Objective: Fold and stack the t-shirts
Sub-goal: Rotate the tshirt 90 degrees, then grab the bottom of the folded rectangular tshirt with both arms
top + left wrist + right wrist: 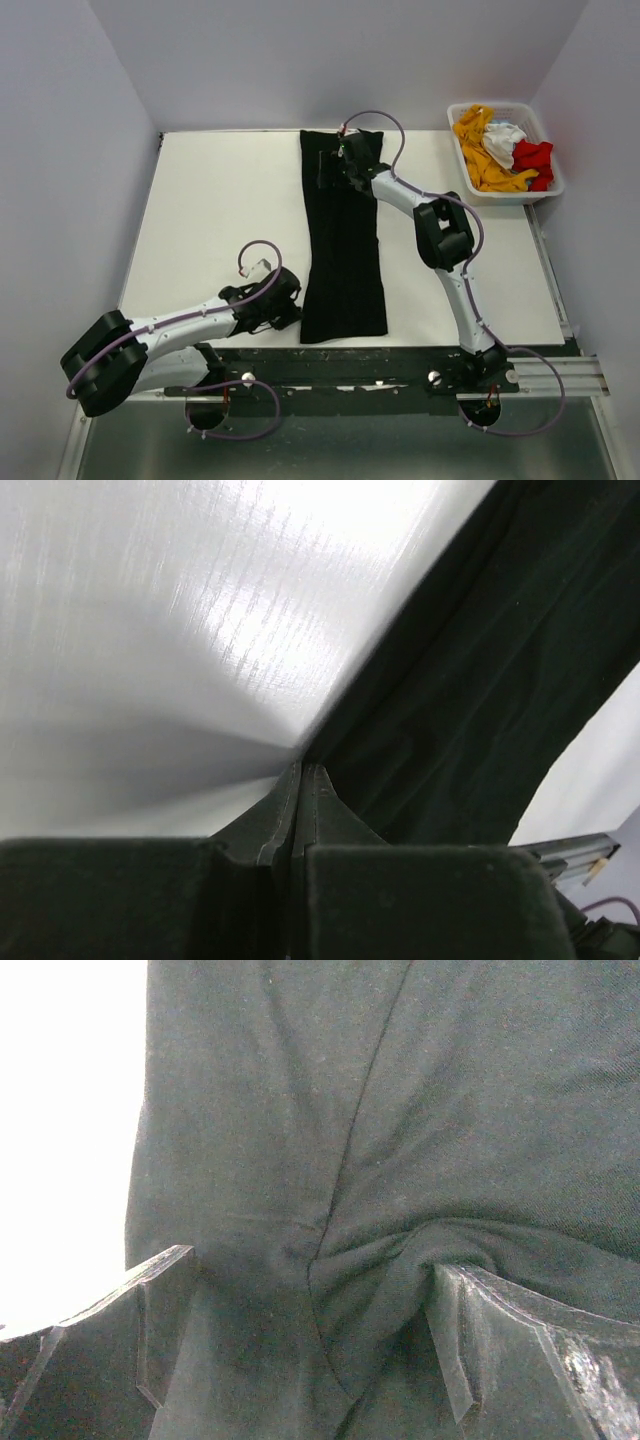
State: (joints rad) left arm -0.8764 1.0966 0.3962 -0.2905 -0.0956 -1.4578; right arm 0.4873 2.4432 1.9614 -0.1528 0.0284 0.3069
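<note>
The black t-shirt lies as a long narrow strip down the middle of the white table. My right gripper is over its far end, open, with both fingers pressed down on the cloth. In the right wrist view a bunched fold of black cloth sits between the fingers. My left gripper is shut at the shirt's left edge near the near end. In the left wrist view its tips touch the black cloth's edge, and no cloth shows between them. Orange-yellow, white and red shirts lie crumpled in the basket.
The white slatted basket stands at the table's far right corner. Grey walls close the table on three sides. A metal rail with the arm bases runs along the near edge.
</note>
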